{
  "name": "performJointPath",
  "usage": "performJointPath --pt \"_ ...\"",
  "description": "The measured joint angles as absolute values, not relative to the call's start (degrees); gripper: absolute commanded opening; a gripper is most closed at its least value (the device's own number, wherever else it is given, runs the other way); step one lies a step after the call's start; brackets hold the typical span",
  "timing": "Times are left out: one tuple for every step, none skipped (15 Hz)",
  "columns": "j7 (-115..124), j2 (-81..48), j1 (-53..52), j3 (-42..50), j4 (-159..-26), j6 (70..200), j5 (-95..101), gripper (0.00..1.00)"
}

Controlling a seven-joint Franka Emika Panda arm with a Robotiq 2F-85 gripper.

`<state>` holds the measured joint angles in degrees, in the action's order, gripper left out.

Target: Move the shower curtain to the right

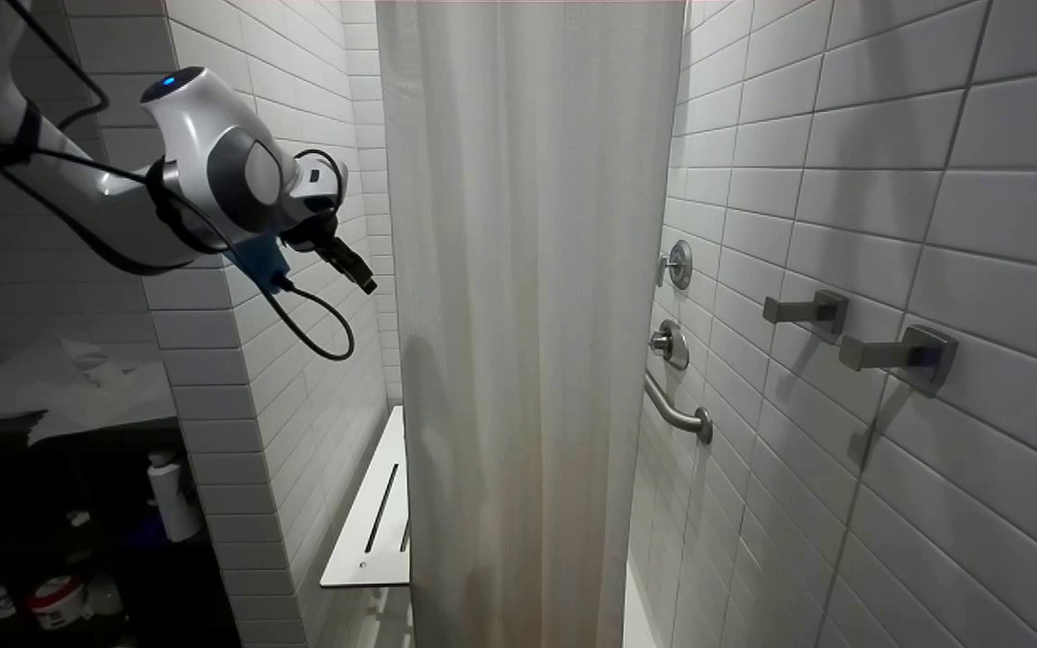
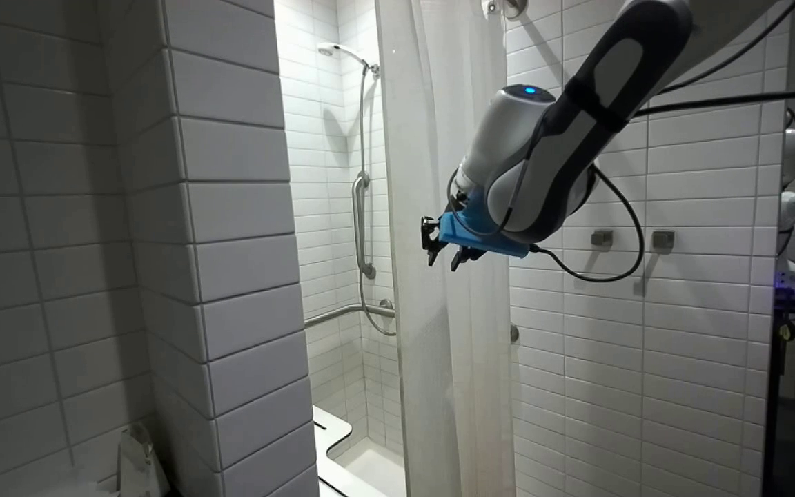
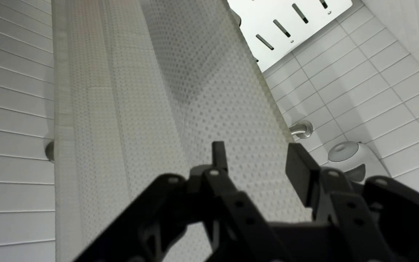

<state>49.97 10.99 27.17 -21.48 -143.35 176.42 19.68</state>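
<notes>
The shower curtain [image 1: 527, 315], an off-white sheet with soft vertical folds, hangs down the middle in both exterior views. In an exterior view my gripper [image 1: 365, 281] is just left of the curtain's left edge, with a narrow strip of tiles showing between them. Elsewhere the gripper [image 2: 443, 264] appears in front of the fabric, pointing down. Seen from the wrist, the curtain [image 3: 173, 91] fills the space behind the gripper [image 3: 256, 149], its edge running down behind the right-hand finger [image 3: 302, 173]. The jaws stand apart, gripping nothing; whether fabric lies between them I cannot tell.
A white slotted bench [image 1: 374, 513] projects from the tiled wall beside the curtain. Metal hooks [image 1: 901, 355] and a grab bar [image 1: 676, 409] stick out of the right-hand wall. A tiled wall end [image 2: 232, 241] stands left of the shower opening. A cable loop [image 2: 611, 276] hangs below the arm.
</notes>
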Motion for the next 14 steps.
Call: performJointPath --pt "50.0 11.0 27.2 -21.5 -143.4 176.4 19.7 0.78" --pt "50.0 11.0 27.1 -21.5 -143.5 176.4 19.7 0.83" --pt "50.0 11.0 27.1 -21.6 -143.6 176.4 19.7 0.90" --pt "50.0 11.0 27.1 -21.9 -143.6 176.4 19.7 0.96" --pt "50.0 11.0 27.1 -22.3 -143.6 176.4 19.7 0.99" --pt "50.2 11.0 27.1 -22.9 -143.6 176.4 19.8 1.00" --pt "51.3 11.2 27.6 -23.9 -143.5 176.4 20.8 1.00" --pt "53.4 11.5 28.6 -25.5 -143.2 176.4 22.4 1.00" --pt "55.9 12.0 29.9 -27.2 -142.8 176.3 24.0 1.00" --pt "58.2 12.5 31.1 -29.1 -142.3 175.8 25.4 1.00" --pt "60.0 12.8 31.7 -30.7 -141.6 174.8 26.2 1.00" --pt "61.3 12.9 32.1 -32.0 -140.8 173.7 26.6 1.00" --pt "62.4 12.9 32.3 -33.2 -139.8 172.3 26.9 1.00" --pt "63.2 12.9 32.5 -34.2 -138.9 170.9 26.9 1.00"
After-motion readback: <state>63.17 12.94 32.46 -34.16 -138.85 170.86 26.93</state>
